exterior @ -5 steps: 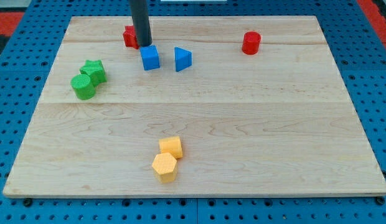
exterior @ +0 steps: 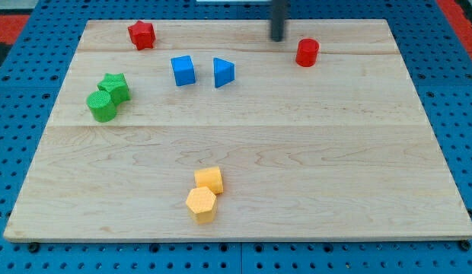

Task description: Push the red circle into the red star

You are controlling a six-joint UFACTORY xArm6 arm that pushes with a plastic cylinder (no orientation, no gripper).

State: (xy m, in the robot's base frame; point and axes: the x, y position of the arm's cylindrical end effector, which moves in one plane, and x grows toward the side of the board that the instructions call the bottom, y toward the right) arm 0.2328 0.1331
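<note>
The red circle [exterior: 307, 52] stands near the view's top right on the wooden board [exterior: 243, 144]. The red star [exterior: 141, 35] sits near the top left, far from the circle. My tip [exterior: 278, 38] is at the top of the board, just left of and a little above the red circle, not touching it. The rod is blurred.
A blue cube [exterior: 183, 71] and a blue triangle [exterior: 224, 72] lie between star and circle, slightly lower. A green star [exterior: 114, 87] and a green cylinder [exterior: 101, 106] touch at the left. Two yellow blocks [exterior: 208, 180] [exterior: 201, 204] sit together near the bottom.
My tip has moved fast to the right, from beside the red star and blue cube to near the red circle. The red star now sits farther up and left.
</note>
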